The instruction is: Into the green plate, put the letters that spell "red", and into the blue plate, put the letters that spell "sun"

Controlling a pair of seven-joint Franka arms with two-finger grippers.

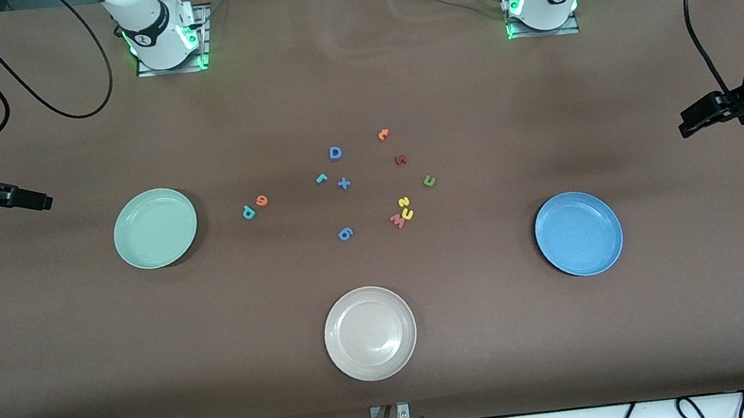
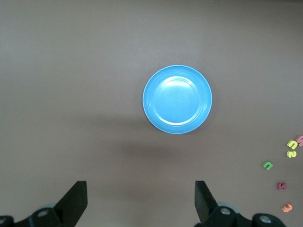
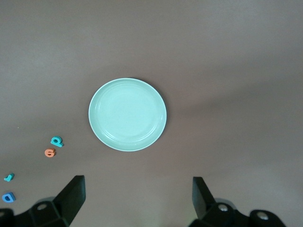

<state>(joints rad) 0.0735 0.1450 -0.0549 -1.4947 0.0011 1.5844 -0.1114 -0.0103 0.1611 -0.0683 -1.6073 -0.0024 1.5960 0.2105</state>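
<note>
Nearest the front camera lies the cream-white plate (image 1: 370, 333), bare, with nothing on it.

From my station I find both arms waiting at the table's ends. The left gripper (image 2: 140, 204) hangs with its fingers spread wide, holding nothing; its wrist view looks straight down on the blue plate (image 2: 177, 99), which is bare. The right gripper (image 3: 138, 201) is likewise spread and holds nothing, over the green plate (image 3: 127, 114), also bare.

Only the front view shows the whole scatter mid-table between the two coloured plates. Teal d (image 1: 248, 212) and orange e (image 1: 261, 200) lie just beside each other, toward the green plate; teal r (image 1: 321, 178) lies near the blue capital D (image 1: 335, 152) and a blue plus sign (image 1: 343, 184). Green arch (image 1: 429, 180) lies toward the blue plate. Yellow s (image 1: 403, 201) and yellow arch (image 1: 407, 214) sit together, the arch touching the pink-red W (image 1: 397, 220). A dark red letter (image 1: 401, 160), a lone orange letter (image 1: 383, 134) and a blue piece (image 1: 345, 233) lie apart.

Each wrist view catches only the scatter's nearest edge.
</note>
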